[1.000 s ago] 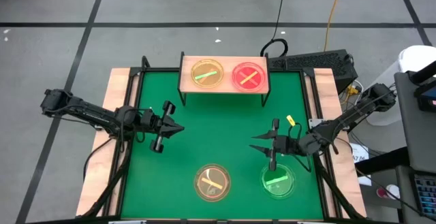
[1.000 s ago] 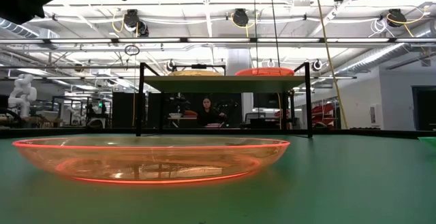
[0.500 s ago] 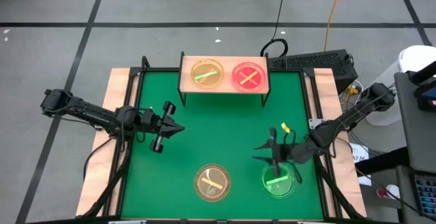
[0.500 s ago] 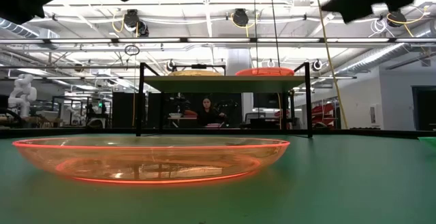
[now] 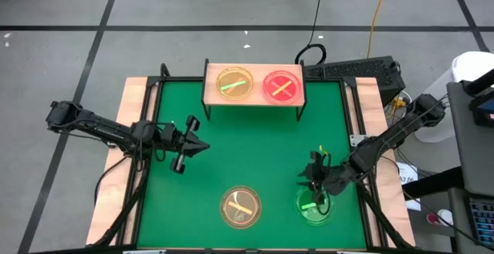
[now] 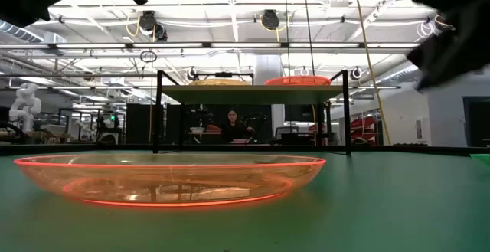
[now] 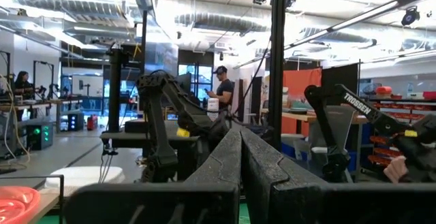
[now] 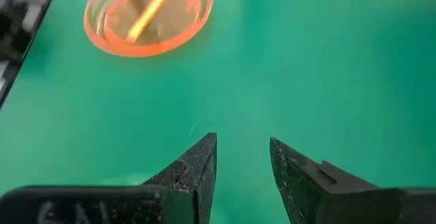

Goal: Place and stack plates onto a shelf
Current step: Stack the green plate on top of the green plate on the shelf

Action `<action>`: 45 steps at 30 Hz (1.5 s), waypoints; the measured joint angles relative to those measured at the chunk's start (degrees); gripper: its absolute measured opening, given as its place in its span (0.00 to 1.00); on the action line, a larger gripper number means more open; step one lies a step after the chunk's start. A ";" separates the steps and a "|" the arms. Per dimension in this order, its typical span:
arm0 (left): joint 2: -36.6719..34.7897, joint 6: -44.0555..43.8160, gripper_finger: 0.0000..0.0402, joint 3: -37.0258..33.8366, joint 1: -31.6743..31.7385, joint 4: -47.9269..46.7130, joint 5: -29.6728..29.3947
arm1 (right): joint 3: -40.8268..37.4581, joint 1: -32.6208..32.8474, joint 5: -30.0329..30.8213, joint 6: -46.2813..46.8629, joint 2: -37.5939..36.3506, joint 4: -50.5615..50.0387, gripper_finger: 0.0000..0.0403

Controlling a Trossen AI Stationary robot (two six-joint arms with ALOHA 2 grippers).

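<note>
The light-wood shelf (image 5: 252,86) stands at the mat's far edge. It carries an amber plate with a green stripe (image 5: 234,83) and a pink plate with a yellow stripe (image 5: 282,87). On the mat near the near edge lie an amber plate with a yellow stripe (image 5: 241,206) (image 6: 172,179) (image 8: 148,16) and a green plate (image 5: 315,208). My right gripper (image 5: 316,184) (image 8: 242,152) is open. It is tipped downward over the green plate's far rim, with the mat showing between its fingers. My left gripper (image 5: 202,147) (image 7: 240,146) is shut and hovers level over the mat's left part.
The green mat (image 5: 247,150) is bare between the shelf and the two near plates. Wooden table edges (image 5: 116,184) flank it. In the low view the shelf (image 6: 249,91) stands on black legs behind the amber plate, and a person sits in the room beyond the table.
My right gripper has moved toward the near edge and down toward the green plate, tipping from level to pointing downward. The plates have stayed where they were.
</note>
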 joint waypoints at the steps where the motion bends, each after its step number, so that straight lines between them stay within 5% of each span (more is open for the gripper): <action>1: 0.00 -0.35 0.01 0.00 0.00 0.00 0.00 | 0.00 0.06 -2.17 2.11 0.48 -0.77 0.29; 5: 0.00 -1.00 0.01 0.00 -0.15 -0.42 0.00 | 0.00 0.06 -7.93 8.87 1.90 -3.37 0.29; 13: 0.00 -1.00 0.01 0.00 -0.17 -2.19 0.00 | 0.00 -2.44 -10.06 16.45 2.55 -12.43 0.29; 23: 0.42 -2.10 0.01 0.00 -0.17 -2.95 0.00 | 0.00 -8.11 -21.47 13.22 2.55 -12.87 0.29; 31: 1.21 -2.11 0.01 0.02 -0.17 -3.08 0.00 | -0.02 -9.40 -24.76 11.81 2.55 -12.82 0.29; 45: 1.18 -1.76 0.01 0.02 -0.17 -3.06 0.00 | -14.03 -9.45 -25.73 16.65 2.05 7.75 0.28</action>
